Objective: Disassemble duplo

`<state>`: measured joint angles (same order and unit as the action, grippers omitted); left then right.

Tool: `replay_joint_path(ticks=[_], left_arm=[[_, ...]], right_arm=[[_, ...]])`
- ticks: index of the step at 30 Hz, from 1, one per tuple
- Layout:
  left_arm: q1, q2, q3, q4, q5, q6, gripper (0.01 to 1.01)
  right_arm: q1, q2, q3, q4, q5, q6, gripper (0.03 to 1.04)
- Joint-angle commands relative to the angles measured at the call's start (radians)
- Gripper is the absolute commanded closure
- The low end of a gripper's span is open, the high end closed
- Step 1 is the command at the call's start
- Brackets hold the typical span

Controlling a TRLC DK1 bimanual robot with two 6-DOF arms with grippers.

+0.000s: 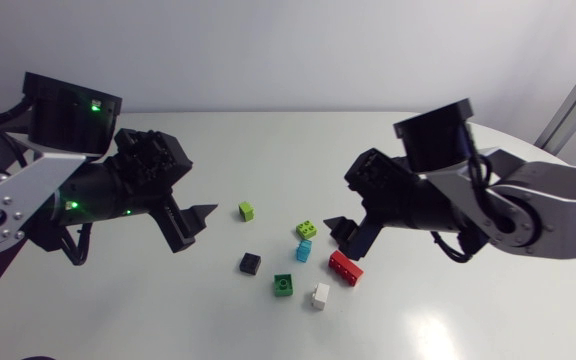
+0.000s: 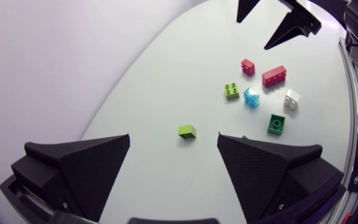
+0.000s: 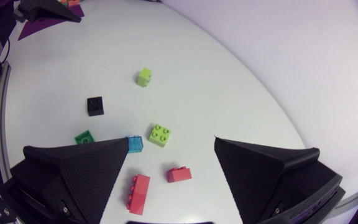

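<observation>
Hovering with jaws wide apart and empty, left arm (image 1: 88,195) and right arm (image 1: 438,195) flank loose duplo bricks (image 1: 345,267).

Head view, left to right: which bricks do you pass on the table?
Black square plastic brick, dark green plastic brick, cyan plastic brick, white plastic brick, long red plastic brick.
</observation>
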<state>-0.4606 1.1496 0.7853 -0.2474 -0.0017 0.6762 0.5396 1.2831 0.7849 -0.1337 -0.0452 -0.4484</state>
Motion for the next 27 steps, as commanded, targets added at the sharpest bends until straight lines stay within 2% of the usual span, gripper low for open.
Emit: replay_joint_path(ticks=[1,3,6,13,16,22,27], left_arm=[[-0.010,-0.037,-0.017,-0.004,-0.064,-0.069,0.051],[-0.009,-0.074,-0.021,-0.009,-0.119,-0.109,0.051],[-0.003,-0.157,-0.035,-0.012,-0.138,-0.135,0.048],[-0.009,-0.317,-0.031,-0.032,-0.213,-0.201,0.048],[-0.049,-0.347,-0.040,-0.039,-0.291,-0.216,0.048],[-0.181,-0.418,-0.072,0.016,-0.572,-0.248,0.048],[-0.202,-0.482,-0.058,-0.018,-0.652,-0.241,0.048]], right_arm=[[-0.021,-0.076,-0.027,-0.035,0.024,0.054,0.06],[-0.061,-0.134,-0.032,-0.070,0.024,0.085,0.06],[-0.107,-0.258,-0.069,-0.070,0.031,0.111,0.06],[-0.165,-0.501,-0.102,-0.107,0.142,0.129,0.06],[-0.205,-0.587,-0.108,-0.135,0.166,0.131,0.06],[-0.263,-0.739,-0.118,-0.184,0.219,0.125,0.06],[-0.265,-0.820,-0.127,-0.222,0.251,0.076,0.06]])
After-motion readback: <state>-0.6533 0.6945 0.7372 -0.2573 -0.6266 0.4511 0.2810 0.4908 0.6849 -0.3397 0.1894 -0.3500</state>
